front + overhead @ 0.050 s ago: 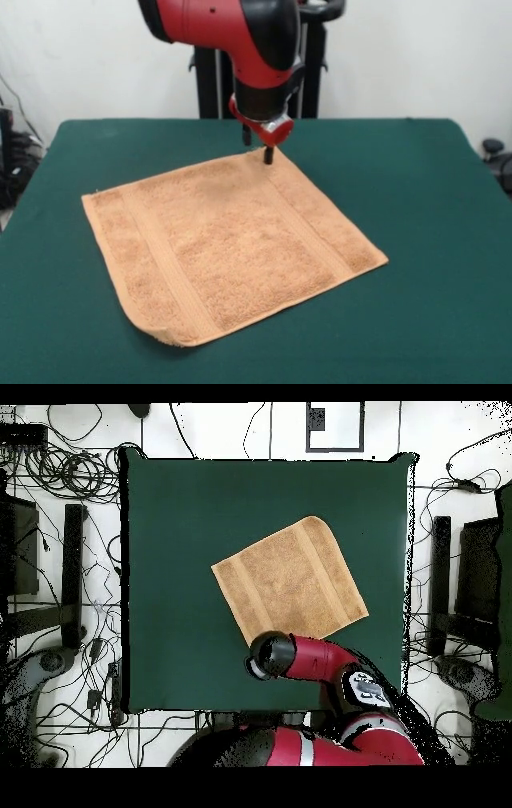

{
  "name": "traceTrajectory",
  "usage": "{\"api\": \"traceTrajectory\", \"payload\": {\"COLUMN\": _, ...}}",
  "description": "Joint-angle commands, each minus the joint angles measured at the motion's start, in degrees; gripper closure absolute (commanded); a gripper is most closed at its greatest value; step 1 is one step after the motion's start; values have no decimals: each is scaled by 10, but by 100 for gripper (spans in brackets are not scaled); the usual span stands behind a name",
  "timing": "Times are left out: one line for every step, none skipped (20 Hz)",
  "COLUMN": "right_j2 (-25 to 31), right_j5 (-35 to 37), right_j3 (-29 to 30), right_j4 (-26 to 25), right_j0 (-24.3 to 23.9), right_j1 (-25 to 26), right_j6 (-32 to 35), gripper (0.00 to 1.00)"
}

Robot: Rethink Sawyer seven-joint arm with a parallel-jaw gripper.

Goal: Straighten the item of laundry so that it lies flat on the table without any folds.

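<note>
One towel (232, 248) lies spread on the green table (424, 200), turned like a diamond, and it looks almost flat; only the near corner seems slightly rolled under at the hem. Your gripper (269, 154) stands at the far corner, its tip down at or just above the cloth. You can tell from the front view that the jaws are wide apart and do not pinch the hem. By my reading you are at the final step. Next, lift straight up without dragging that corner, then check the near corner.
</note>
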Motion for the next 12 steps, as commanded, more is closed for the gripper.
{"api": "traceTrajectory", "payload": {"right_j2": -11, "right_j5": 36, "right_j3": 96, "right_j4": -14, "right_j0": 26, "right_j1": -82, "right_j6": 31, "gripper": 0}}
{"api": "traceTrajectory", "payload": {"right_j2": -17, "right_j5": 71, "right_j3": 115, "right_j4": -13, "right_j0": 22, "right_j1": -128, "right_j6": 16, "gripper": 0}}
{"api": "traceTrajectory", "payload": {"right_j2": -19, "right_j5": 87, "right_j3": 122, "right_j4": -12, "right_j0": 18, "right_j1": -149, "right_j6": 8, "gripper": 0}}
{"api": "traceTrajectory", "payload": {"right_j2": -17, "right_j5": 92, "right_j3": 127, "right_j4": -11, "right_j0": 11, "right_j1": -164, "right_j6": 1, "gripper": 0}}
{"api": "traceTrajectory", "payload": {"right_j2": -15, "right_j5": 98, "right_j3": 133, "right_j4": -10, "right_j0": 3, "right_j1": -179, "right_j6": -7, "gripper": 0}}
{"api": "traceTrajectory", "payload": {"right_j2": -9, "right_j5": 83, "right_j3": 136, "right_j4": -10, "right_j0": -5, "right_j1": -174, "right_j6": -5, "gripper": 0}}
{"api": "traceTrajectory", "payload": {"right_j2": -4, "right_j5": 67, "right_j3": 139, "right_j4": -10, "right_j0": -13, "right_j1": -169, "right_j6": -4, "gripper": 0}}
{"api": "traceTrajectory", "payload": {"right_j2": 2, "right_j5": 52, "right_j3": 142, "right_j4": -9, "right_j0": -21, "right_j1": -164, "right_j6": -3, "gripper": 0}}
{"api": "traceTrajectory", "payload": {"right_j2": 5, "right_j5": 44, "right_j3": 141, "right_j4": -9, "right_j0": -25, "right_j1": -158, "right_j6": -1, "gripper": 0}}
{"api": "traceTrajectory", "payload": {"right_j2": 8, "right_j5": 36, "right_j3": 137, "right_j4": -11, "right_j0": -31, "right_j1": -151, "right_j6": -2, "gripper": 0}}
{"api": "traceTrajectory", "payload": {"right_j2": 10, "right_j5": 34, "right_j3": 135, "right_j4": -12, "right_j0": -33, "right_j1": -149, "right_j6": -3, "gripper": 0}}
{"api": "traceTrajectory", "payload": {"right_j2": 9, "right_j5": 27, "right_j3": 132, "right_j4": -15, "right_j0": -33, "right_j1": -148, "right_j6": -2, "gripper": 0}}
